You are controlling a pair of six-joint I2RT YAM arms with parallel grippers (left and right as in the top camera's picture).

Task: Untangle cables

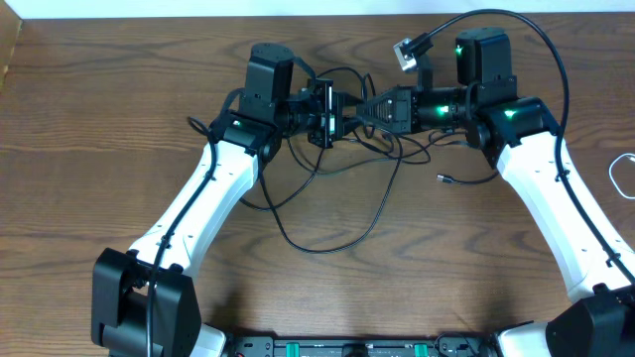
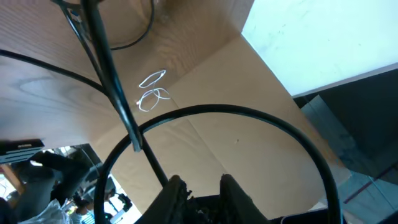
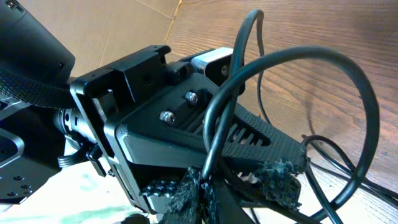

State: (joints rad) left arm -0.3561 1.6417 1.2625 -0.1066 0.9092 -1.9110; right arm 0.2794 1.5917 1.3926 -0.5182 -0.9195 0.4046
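Because your right claw (image 3: 194, 198) is squeezed fully closed with a black strand running straight into its fingertips, treat it as the anchor: it appears to have one of the black cables (image 1: 327, 246) pinched. Your left claw (image 2: 202, 190) sits nose to nose with it, its fingers (image 2: 176, 191) only narrowly parted. A thin cord slants down to the inner edge of one finger, but you cannot tell from the wrist view whether it is caught between them or merely lying against it. Both claws meet over the far middle of the counter (image 1: 119, 129), where several strands cross beneath them. From there one long loop trails toward the robot's base and curls back, and a loose plug end (image 1: 442, 179) lies just right of the tangle, near the right forearm. The white cable (image 1: 623, 177) lies well apart at the right edge, clear of the rest. You look to be in the grasp-and-separate step, with the main tangle not yet opened. The next move, as I judge it, calls for confirming that the left claw holds a different strand from the right's. Then draw the two apart sideways, slowly, watching that the thick arm wiring (image 1: 556, 59) arcing over the right wrist does not snag.
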